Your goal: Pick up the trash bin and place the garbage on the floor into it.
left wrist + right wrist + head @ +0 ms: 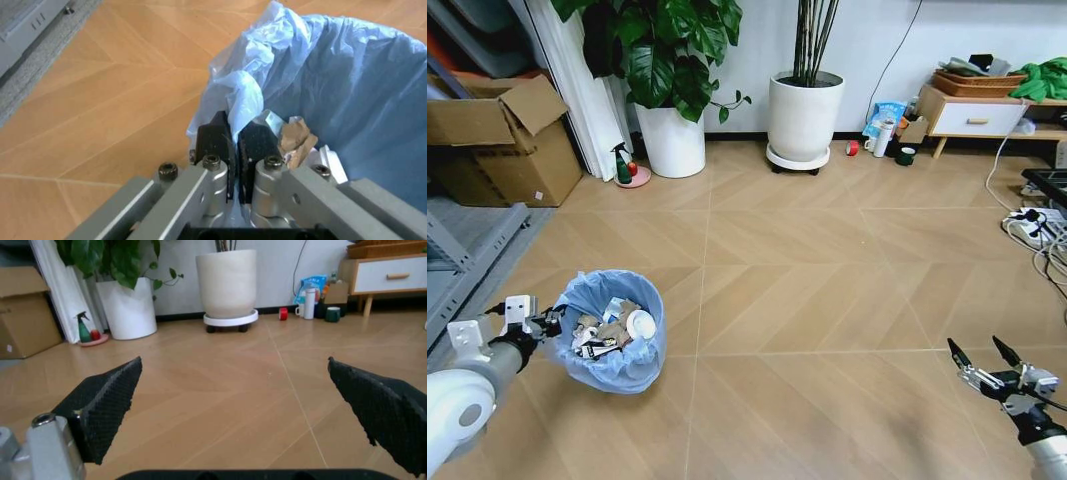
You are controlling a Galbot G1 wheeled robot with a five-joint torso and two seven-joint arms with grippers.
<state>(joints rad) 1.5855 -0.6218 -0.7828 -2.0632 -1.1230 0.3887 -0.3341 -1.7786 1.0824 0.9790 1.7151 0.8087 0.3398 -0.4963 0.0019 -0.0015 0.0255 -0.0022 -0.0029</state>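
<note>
Clamped together on the crinkled blue liner at the rim of the trash bin (612, 330), the left gripper (235, 137) holds it just ahead, garbage (612, 330) inside, while the right gripper (983, 354), jaws apart, hovers well clear over floor (827, 280).

Head view: high, forward-down over floor (827, 300). Wrist views: low, close; right shares far plant pots (227, 282).
</note>
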